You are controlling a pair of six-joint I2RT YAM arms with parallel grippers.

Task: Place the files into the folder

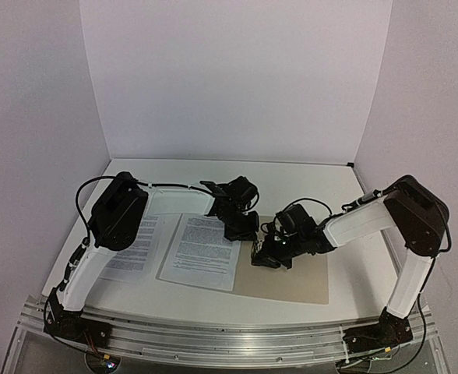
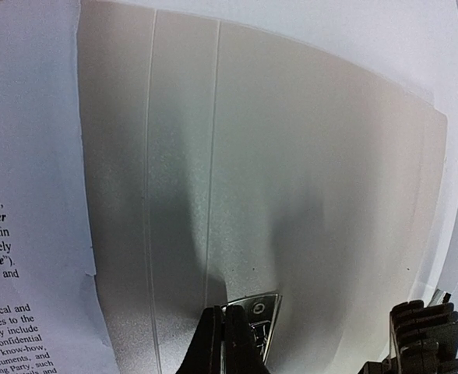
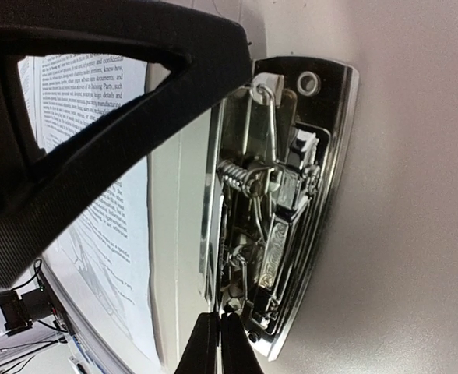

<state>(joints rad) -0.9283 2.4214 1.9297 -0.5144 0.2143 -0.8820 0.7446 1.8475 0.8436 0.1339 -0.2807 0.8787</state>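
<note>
Two files [image 1: 200, 249] are lying left on the desk [image 1: 322, 183], one overlapping the folder [image 1: 299, 276]. Left gripper [image 2: 322, 343] is down at the surface with jaws shut; both wrist views are showing the metal clip [image 3: 272, 210] at the gripper fingertips.

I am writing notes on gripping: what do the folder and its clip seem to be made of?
The folder looks like matte beige card: dull, faintly speckled, with pressed crease lines. The clip looks like shiny polished metal, likely steel: mirror reflections, a coiled spring and wire lever.

Overhead view facing the table [image 1: 346, 187], both wrist views close on folder [image 2: 307, 195] clip [image 3: 280, 202]
</note>
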